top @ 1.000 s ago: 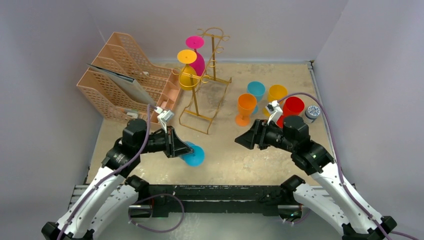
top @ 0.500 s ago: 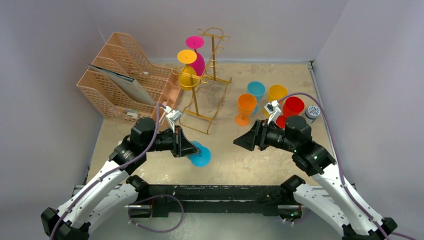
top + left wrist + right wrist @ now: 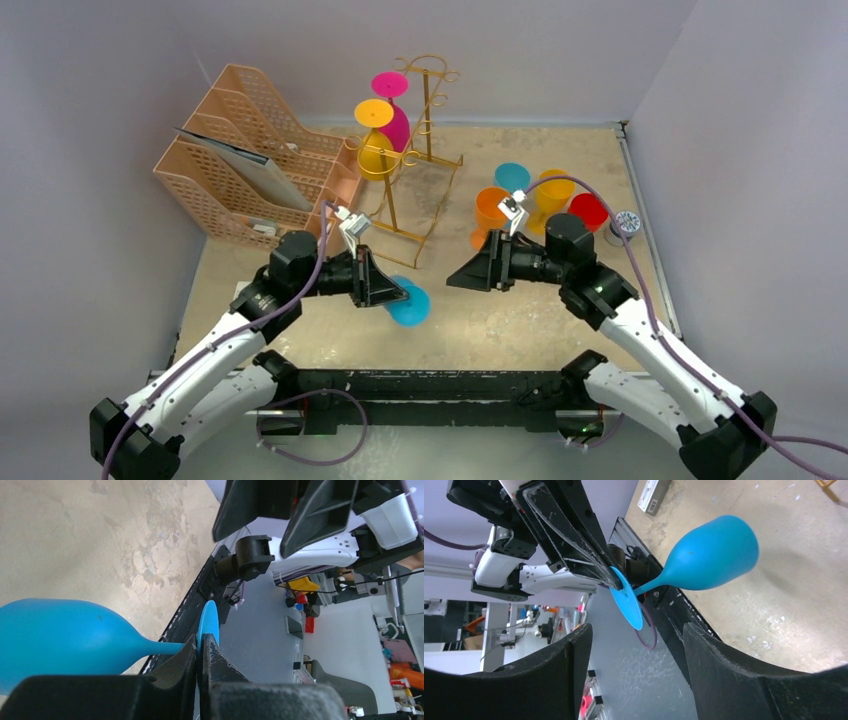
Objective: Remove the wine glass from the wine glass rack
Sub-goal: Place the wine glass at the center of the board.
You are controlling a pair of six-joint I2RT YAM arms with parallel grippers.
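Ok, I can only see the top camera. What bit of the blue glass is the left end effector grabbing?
Observer: The left wrist view shows the left end effector shut on the flat round foot of the blue wine glass, pinching its edge.
Operator: Is the other one touching it?
Observer: No. In the right wrist view the right end effector is open, fingers spread wide, facing that foot with a gap between.

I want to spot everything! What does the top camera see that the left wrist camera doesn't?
Top camera only: the gold rack with a yellow glass and a pink glass hanging on it, plus the peach organizer. Left wrist camera only: the left gripper pinching the blue glass by its round foot, close up. Both: the blue glass and the open right gripper.
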